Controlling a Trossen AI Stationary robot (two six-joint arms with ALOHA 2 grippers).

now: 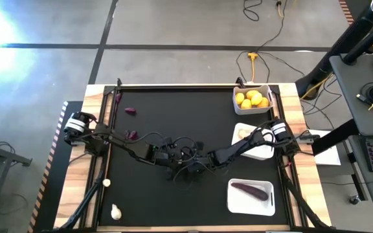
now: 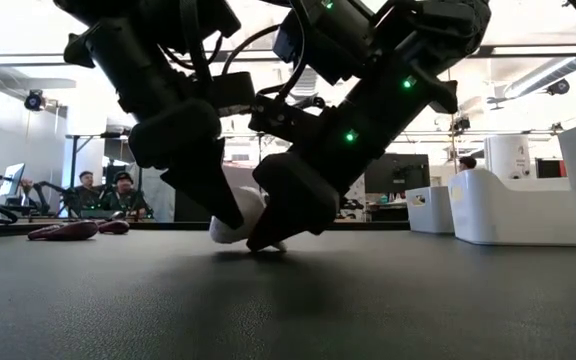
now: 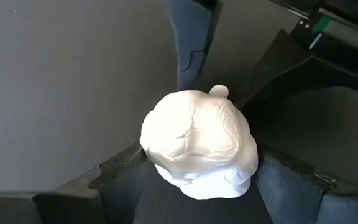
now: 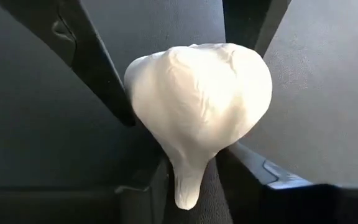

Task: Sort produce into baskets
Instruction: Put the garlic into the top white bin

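Garlic bulb changing end effectors at mid-desk

Both are meeting on the garlic bulb (image 3: 199,144) above the desk (image 1: 173,110): right end effector (image 4: 191,168) is pinching its narrow stem, left end effector (image 3: 197,180) is cradling its body, loosening. It looks light, rigid, smooth; the ribbed belly is offering surer purchase.

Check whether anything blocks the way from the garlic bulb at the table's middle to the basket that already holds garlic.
Nothing visible does. The white garlic bulb sits between both claws; bare black mat lies between it and the white plastic basket to its right.
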